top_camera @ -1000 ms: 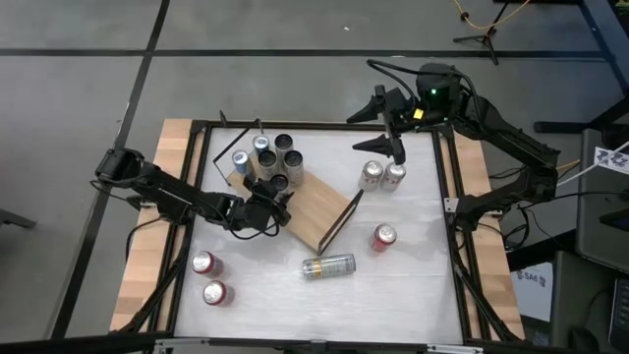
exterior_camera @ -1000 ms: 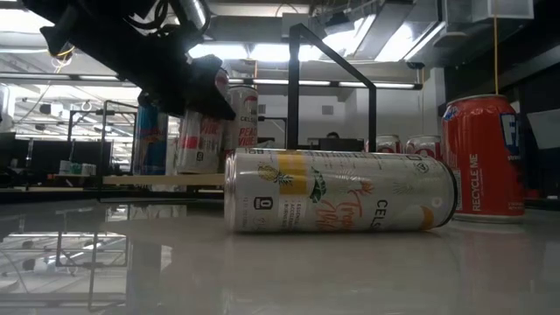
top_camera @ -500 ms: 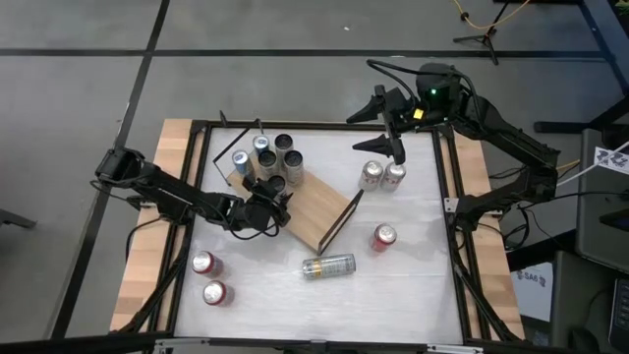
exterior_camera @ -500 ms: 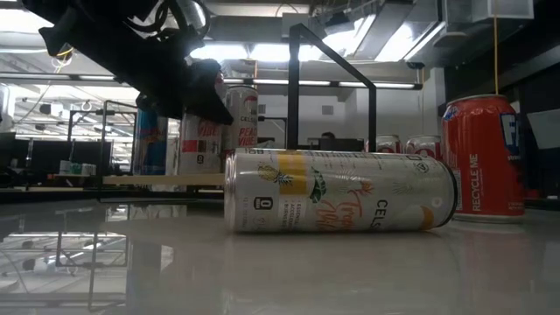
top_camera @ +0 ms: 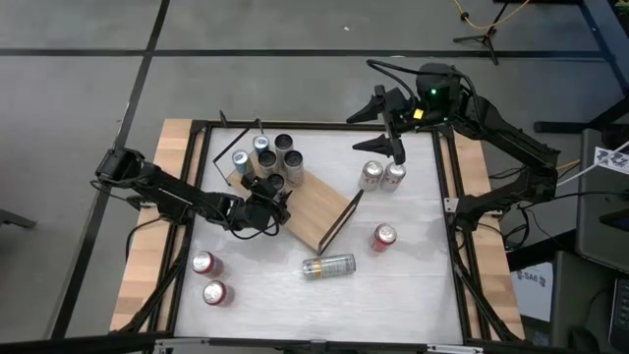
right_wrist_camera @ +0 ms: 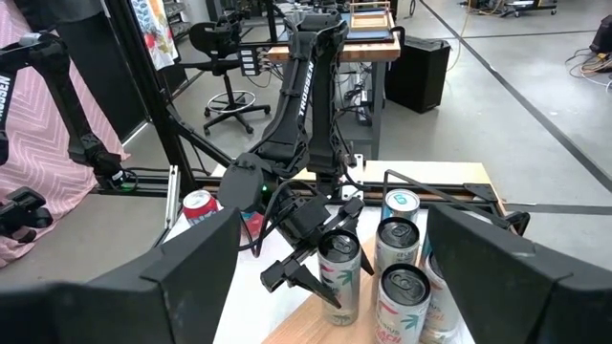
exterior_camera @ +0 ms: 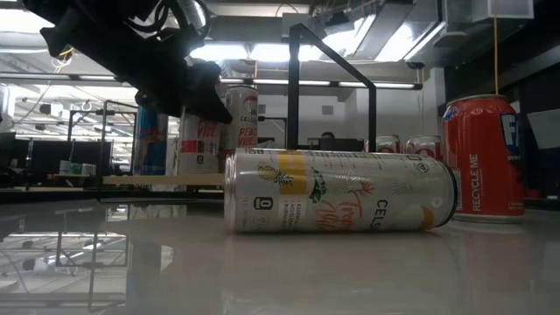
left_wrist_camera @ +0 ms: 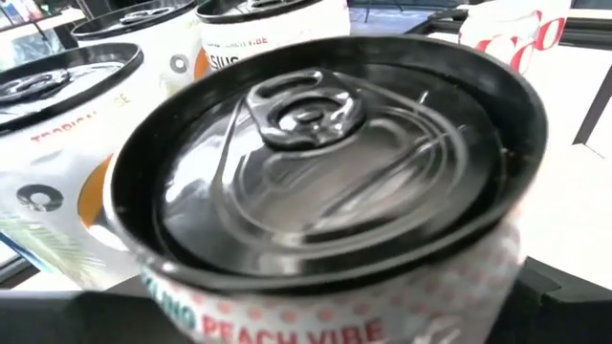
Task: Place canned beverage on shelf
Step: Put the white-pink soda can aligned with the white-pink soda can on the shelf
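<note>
High view: we list the shelf [top_camera: 300, 204], a wooden board on a black frame, at the surface's [top_camera: 413, 285] centre-left, carrying a cluster of upright cans [top_camera: 271, 157] at its 11 o'clock end; the left claw [top_camera: 267, 198] sits at that cluster's 6 o'clock edge beside the newest can [top_camera: 257, 183], fingers parted around it, apparently letting go. The right claw [top_camera: 393, 147] hangs open at 1 o'clock, over two standing cans [top_camera: 381, 175]. Low view: a yellow can [exterior_camera: 339, 202] lies toppled, a red can [exterior_camera: 486, 157] upright beside it. Left wrist view: the peach can's lid [left_wrist_camera: 306, 162] fills the frame, neighbours just beside it.
</note>
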